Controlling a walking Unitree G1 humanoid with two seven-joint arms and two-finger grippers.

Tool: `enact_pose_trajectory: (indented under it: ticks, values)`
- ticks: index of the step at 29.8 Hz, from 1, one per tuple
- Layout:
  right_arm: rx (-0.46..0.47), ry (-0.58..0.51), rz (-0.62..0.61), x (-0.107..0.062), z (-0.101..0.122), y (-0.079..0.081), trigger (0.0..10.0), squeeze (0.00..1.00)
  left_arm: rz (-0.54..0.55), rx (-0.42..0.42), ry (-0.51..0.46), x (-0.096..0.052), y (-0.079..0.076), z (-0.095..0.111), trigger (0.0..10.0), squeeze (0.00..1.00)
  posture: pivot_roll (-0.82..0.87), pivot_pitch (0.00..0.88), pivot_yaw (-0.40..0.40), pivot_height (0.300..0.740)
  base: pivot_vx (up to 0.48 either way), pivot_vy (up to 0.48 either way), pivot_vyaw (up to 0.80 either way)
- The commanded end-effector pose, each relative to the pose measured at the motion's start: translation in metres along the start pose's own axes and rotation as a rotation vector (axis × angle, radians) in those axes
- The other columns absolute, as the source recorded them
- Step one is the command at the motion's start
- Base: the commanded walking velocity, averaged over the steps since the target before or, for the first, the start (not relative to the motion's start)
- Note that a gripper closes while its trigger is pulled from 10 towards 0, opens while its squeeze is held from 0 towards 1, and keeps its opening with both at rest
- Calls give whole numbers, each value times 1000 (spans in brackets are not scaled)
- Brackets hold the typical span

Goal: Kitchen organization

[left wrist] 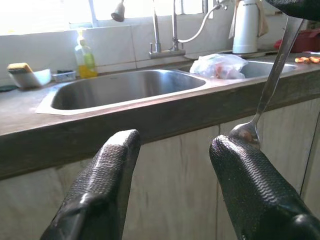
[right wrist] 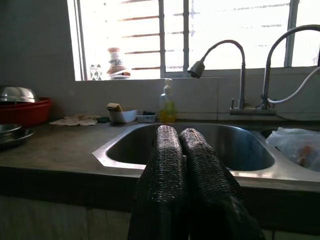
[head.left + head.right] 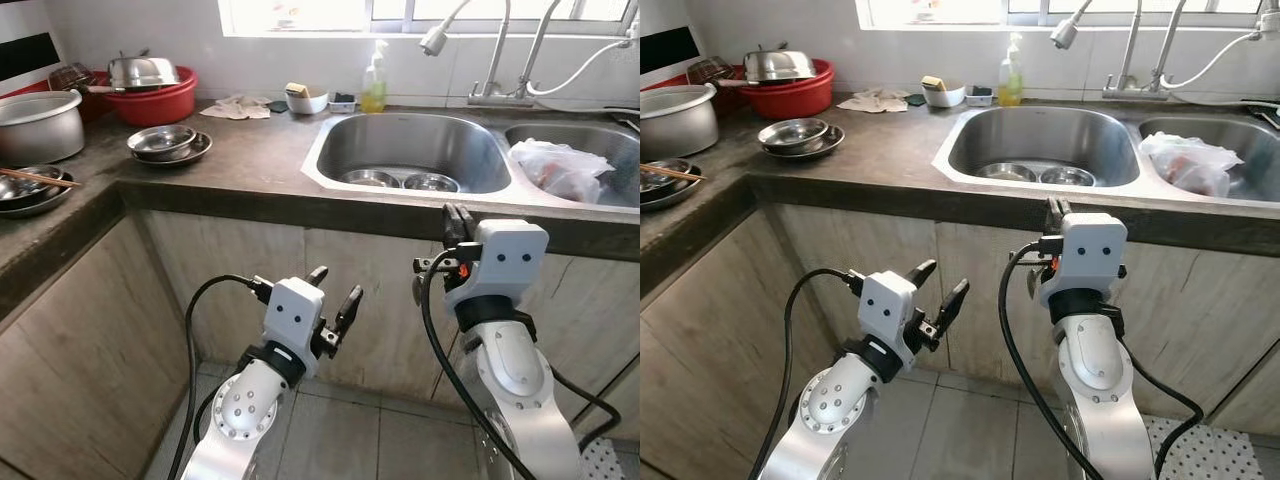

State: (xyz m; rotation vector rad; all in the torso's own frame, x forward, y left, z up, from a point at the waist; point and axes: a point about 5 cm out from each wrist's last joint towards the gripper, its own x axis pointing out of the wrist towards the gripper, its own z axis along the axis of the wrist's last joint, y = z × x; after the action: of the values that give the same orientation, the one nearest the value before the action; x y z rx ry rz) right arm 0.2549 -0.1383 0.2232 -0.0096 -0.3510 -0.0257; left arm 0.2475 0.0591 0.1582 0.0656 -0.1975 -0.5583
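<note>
Both arms are raised in front of the cabinet below the steel sink point(image 3: 330, 140). My left gripper point(image 3: 335, 287) is open and holds nothing; its fingers point(image 1: 105, 175) point at the cabinet front. My right gripper point(image 3: 455, 225) points forward just under the counter edge, with its fingers point(image 2: 167, 165) pressed together. It is shut on a metal spoon point(image 1: 272, 80), which hangs bowl-down beside the left gripper. Two steel bowls point(image 3: 370, 178) lie in the left basin.
A plastic bag point(image 3: 560, 165) fills the right basin, under the faucets point(image 3: 435, 38). On the counter are stacked steel plates point(image 3: 165, 143), a red tub point(image 3: 155, 95) with a lid, a big pot point(image 3: 35, 125), a soap bottle point(image 3: 375, 85) and a white bowl point(image 3: 305, 98).
</note>
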Motion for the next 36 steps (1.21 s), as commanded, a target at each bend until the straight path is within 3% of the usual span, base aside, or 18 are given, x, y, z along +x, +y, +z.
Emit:
enact_pose_trajectory:
  ticks: [1,20,29,36]
  values:
    - [-3,-20,-3,2,4,-1,10000,0,17,-19,21,1,2,-2,10000,0,-6,0,12,740,0,0,0]
    - [-12,-69,-28,10,13,-6,10000,0,46,10,-25,6,6,8,10000,0,-3,0,9,740,0,0,0]
    - [-45,-197,-88,27,41,-18,10000,0,49,18,-42,8,8,11,10000,0,-4,0,8,740,298,0,0]
    - [-45,-198,-82,29,41,-17,10000,0,45,21,-46,8,8,12,10000,0,-2,0,6,740,343,0,0]
